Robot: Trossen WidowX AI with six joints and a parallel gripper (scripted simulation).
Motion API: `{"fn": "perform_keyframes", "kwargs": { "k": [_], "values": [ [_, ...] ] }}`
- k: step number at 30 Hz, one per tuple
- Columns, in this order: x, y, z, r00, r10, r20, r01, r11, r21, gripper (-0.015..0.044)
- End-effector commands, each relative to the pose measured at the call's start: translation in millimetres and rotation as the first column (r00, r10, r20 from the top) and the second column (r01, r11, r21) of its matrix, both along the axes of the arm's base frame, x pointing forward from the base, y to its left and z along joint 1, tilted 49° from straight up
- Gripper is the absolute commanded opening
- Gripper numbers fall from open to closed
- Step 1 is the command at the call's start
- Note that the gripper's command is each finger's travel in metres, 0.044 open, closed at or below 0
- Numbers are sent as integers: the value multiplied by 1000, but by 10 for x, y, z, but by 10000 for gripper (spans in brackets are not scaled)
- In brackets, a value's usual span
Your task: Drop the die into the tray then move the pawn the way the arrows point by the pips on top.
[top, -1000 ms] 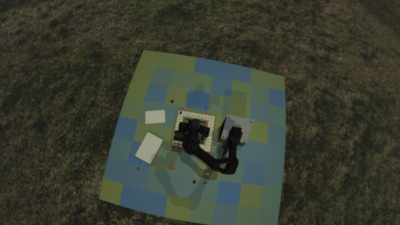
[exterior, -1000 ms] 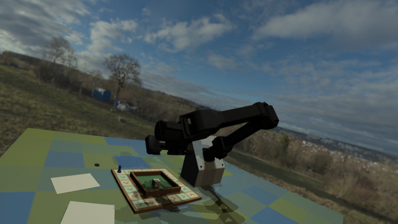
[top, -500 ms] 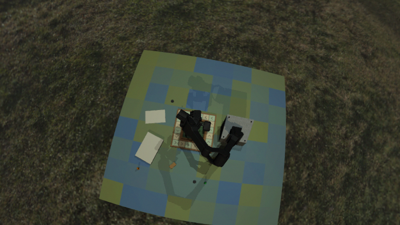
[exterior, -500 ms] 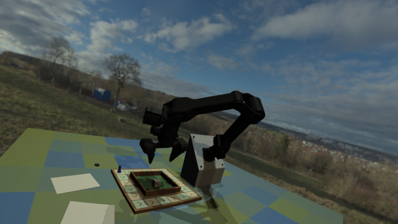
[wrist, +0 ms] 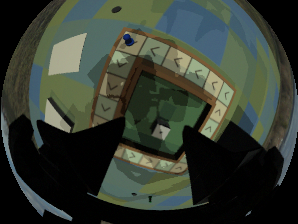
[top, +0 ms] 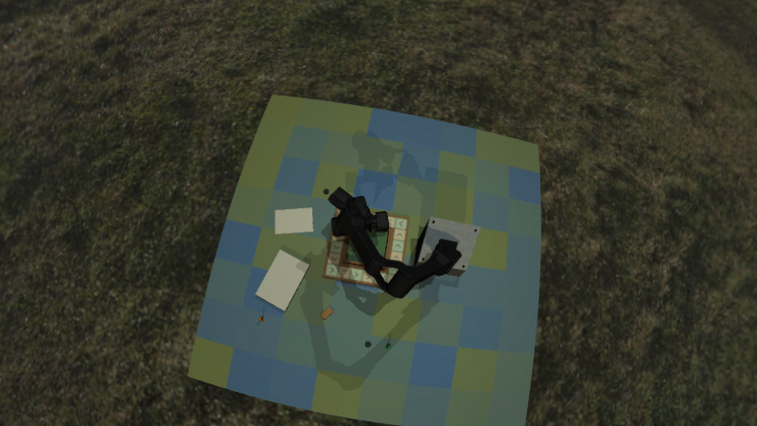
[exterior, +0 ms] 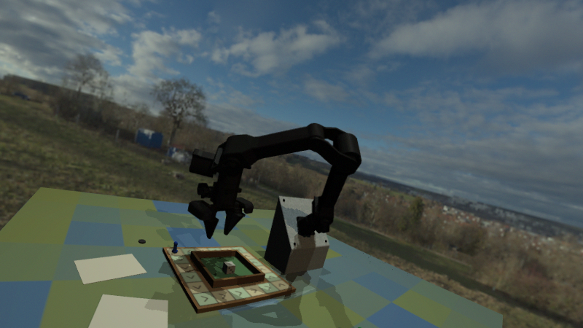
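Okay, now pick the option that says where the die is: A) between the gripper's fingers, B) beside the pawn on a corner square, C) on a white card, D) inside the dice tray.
D: the die sits on the green floor of the dice tray.

Black six-joint arm (top: 361,244) (exterior: 281,143) is arching high from its mount, elbow bent; wrist is pointing downward. Black parallel-jaw gripper (exterior: 218,235) (wrist: 154,125) is hanging with its tapered fingers apart, holding nothing between them.
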State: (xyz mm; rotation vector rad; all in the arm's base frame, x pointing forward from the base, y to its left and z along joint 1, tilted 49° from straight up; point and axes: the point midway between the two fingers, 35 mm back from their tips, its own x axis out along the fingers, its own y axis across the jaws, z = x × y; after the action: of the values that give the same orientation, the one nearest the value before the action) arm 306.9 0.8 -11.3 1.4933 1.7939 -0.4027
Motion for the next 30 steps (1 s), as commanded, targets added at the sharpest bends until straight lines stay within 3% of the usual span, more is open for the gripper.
{"fn": "perform_keyframes", "kwargs": {
  "k": [1,4,10,30],
  "values": [
    [456,-163,-295,926,249,282,-261,965,5,200],
    [689,-250,-510,810,379,448,-407,913,-36,200],
    [919,-342,-799,612,498,614,-550,826,-122,200],
    [875,-250,-914,603,502,620,-555,822,-126,200]
  ]
}}
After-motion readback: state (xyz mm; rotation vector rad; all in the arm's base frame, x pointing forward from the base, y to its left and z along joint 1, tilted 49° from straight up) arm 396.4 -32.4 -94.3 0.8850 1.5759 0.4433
